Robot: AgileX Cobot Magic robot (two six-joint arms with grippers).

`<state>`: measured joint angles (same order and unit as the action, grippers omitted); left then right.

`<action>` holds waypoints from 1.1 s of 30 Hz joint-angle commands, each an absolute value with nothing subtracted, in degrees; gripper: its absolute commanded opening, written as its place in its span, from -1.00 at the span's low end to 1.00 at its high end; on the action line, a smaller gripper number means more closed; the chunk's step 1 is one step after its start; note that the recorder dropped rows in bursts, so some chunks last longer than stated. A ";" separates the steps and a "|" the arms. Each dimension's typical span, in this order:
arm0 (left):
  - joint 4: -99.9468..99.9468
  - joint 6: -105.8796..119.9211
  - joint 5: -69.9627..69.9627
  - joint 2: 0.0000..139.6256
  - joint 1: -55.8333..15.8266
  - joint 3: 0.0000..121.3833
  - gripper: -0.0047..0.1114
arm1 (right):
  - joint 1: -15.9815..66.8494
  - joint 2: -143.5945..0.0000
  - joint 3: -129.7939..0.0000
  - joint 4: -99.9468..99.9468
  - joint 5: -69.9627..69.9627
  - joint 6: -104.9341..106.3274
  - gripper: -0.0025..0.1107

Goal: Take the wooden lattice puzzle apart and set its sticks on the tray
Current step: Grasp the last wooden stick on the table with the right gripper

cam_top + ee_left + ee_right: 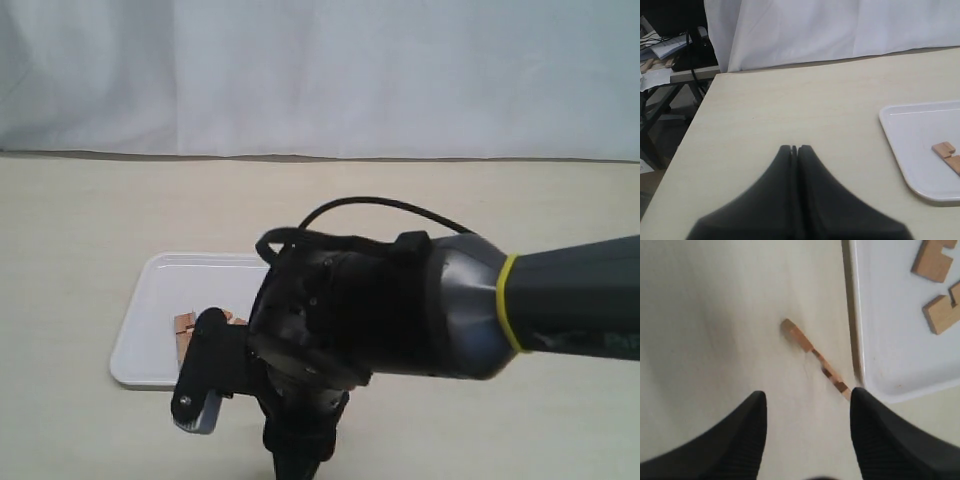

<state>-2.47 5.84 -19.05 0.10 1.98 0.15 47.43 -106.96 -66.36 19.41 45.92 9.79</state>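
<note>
My right gripper [807, 401] hangs open above the table, with nothing between its fingers. Just ahead of it one notched wooden stick [812, 352] lies on the tabletop, close beside the rim of the white tray [890, 355]. Two more light-brown sticks [932, 262] [942, 314] rest apart inside the tray. In the exterior view the sticks [185, 326] show on the tray [150, 330], partly hidden by the right arm [400, 320]. No interlocked lattice is in view. My left gripper [795, 148] is shut and empty, over bare table beside the tray [910, 140].
The right arm's bulky wrist fills the lower middle of the exterior view and hides the tray's near right part. A white cloth backdrop [320, 70] runs along the far table edge. In the left wrist view the table's side edge [690, 135] drops to clutter beyond.
</note>
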 commanded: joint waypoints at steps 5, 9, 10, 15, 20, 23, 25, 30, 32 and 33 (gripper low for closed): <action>-2.35 5.48 -18.56 0.00 1.96 0.00 -0.92 | 47.49 -106.44 -60.91 31.16 36.65 10.31 -0.09; -2.35 5.48 -18.56 0.00 1.96 0.00 -0.92 | 47.39 -106.67 -60.91 32.56 34.44 10.31 -0.09; -2.35 5.48 -18.56 0.00 1.96 0.00 -0.92 | 47.39 -106.81 -60.91 32.69 33.96 10.31 -0.09; -2.35 5.48 -18.56 0.00 1.96 0.00 -0.92 | 47.39 -107.86 -60.91 32.98 33.61 8.33 -0.09; -2.35 5.48 -18.56 0.00 1.96 0.00 -0.92 | 46.91 -108.10 -61.13 31.14 33.36 6.90 -0.09; -2.35 5.48 -18.56 0.00 1.96 0.00 -0.92 | 45.98 -108.10 -63.05 27.24 36.08 10.70 -0.09; -2.35 5.48 -18.56 0.00 1.96 0.00 -0.92 | 44.82 -108.10 -63.93 23.02 36.94 14.55 -0.09; -2.35 5.48 -18.56 0.00 1.96 0.00 -0.92 | 43.28 -108.10 -63.93 18.86 36.83 20.38 -0.09; -2.35 5.48 -18.56 0.00 1.96 0.00 -0.92 | 43.18 -108.10 -63.93 18.86 35.75 22.51 -0.09; -2.35 5.48 -18.36 0.00 1.96 0.00 -0.92 | 43.18 -108.10 -63.93 18.86 34.78 24.01 -0.09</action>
<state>-2.47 5.84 -19.05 0.10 1.98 0.15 43.54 -108.09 -63.64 19.29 36.34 21.34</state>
